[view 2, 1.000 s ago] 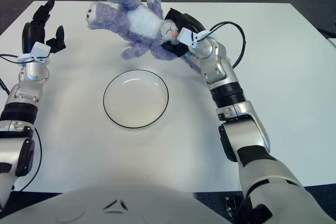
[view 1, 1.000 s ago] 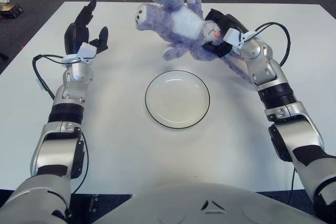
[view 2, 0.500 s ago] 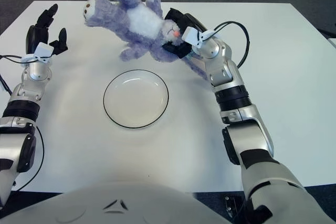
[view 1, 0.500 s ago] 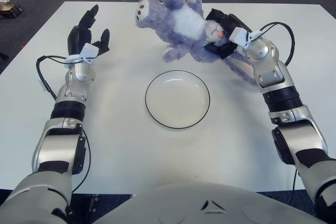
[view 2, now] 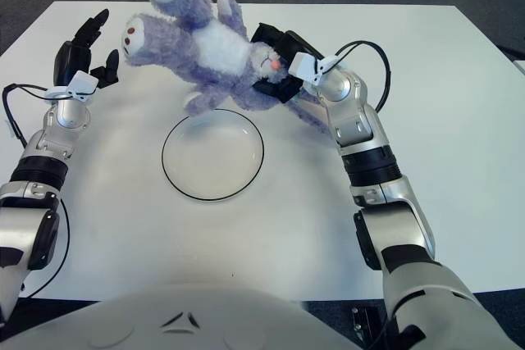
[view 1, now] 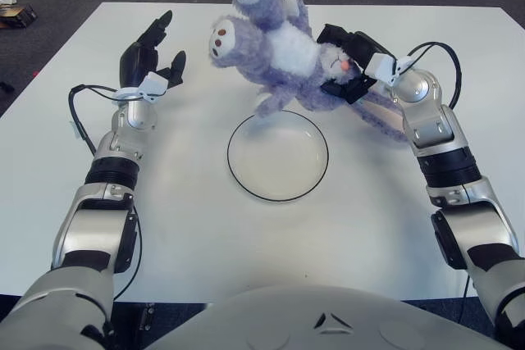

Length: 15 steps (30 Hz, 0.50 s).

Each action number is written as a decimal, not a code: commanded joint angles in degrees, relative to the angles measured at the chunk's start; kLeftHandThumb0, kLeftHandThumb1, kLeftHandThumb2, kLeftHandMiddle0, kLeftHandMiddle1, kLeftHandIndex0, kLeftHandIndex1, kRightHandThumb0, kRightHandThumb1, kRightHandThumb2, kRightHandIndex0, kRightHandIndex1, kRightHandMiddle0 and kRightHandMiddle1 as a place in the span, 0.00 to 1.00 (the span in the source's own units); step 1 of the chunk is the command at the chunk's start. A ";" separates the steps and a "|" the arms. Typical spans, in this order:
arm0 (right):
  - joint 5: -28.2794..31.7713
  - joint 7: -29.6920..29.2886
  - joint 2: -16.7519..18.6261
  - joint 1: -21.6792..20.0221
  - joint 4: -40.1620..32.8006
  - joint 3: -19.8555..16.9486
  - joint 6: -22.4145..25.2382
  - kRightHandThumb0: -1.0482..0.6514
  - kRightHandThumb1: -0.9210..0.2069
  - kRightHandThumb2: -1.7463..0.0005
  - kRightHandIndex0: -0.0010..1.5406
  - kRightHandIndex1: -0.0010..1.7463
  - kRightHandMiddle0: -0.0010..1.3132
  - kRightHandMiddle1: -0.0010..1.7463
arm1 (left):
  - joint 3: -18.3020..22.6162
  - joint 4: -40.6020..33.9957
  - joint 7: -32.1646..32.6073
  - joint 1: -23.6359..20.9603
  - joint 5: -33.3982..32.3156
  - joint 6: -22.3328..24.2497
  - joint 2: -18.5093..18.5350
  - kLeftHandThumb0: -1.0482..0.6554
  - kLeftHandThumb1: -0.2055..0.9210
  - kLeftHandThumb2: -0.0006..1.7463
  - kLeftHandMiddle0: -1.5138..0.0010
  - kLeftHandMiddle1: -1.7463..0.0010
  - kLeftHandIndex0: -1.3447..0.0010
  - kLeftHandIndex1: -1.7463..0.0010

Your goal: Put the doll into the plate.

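The doll (view 1: 275,51) is a fluffy purple teddy bear with a white tummy. It is up in the air in the upper middle of the frame, tipped over so its two feet point up and to the left. The feet have white soles with dark red spots. Its head, with a little pink nose, is on the right side, pressed into the right hand (view 1: 354,59). One purple paw hangs down low, just over the top edge of the plate (view 1: 277,155).

The right hand is black, and its fingers are closed tight around the bear's head. Its silver arm runs down the right side of the frame, and a black cable loops by the wrist. A bit of purple fur sticks out under that arm too.

The plate is white with a dark rim. It sits flat on the white table (view 1: 205,235) in the middle of the frame, and nothing is in it.

The left hand (view 1: 152,55) is in the upper left of the frame, to the left of the bear's feet. Its black fingers are spread wide apart and point up. It holds nothing and does not touch the bear.

A small dark box (view 1: 15,14) lies on the floor at the far upper left edge.
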 commanded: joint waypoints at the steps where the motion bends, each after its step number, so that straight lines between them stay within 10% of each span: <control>1: -1.84 -3.82 -1.32 1.20 -0.10 -0.87 -5.99 0.62 0.54 0.26 0.42 0.94 0.31 1.00 | -1.03 1.35 -0.07 -2.06 0.90 -1.38 -0.62 0.10 1.00 0.52 0.69 1.00 0.65 0.99; 15: -5.03 -6.52 -3.05 2.24 1.32 -0.68 -12.38 0.62 0.50 0.28 0.39 0.96 0.29 1.00 | -4.25 4.08 3.66 -5.04 5.83 -3.99 -1.26 0.10 1.00 0.53 0.63 0.98 0.64 0.99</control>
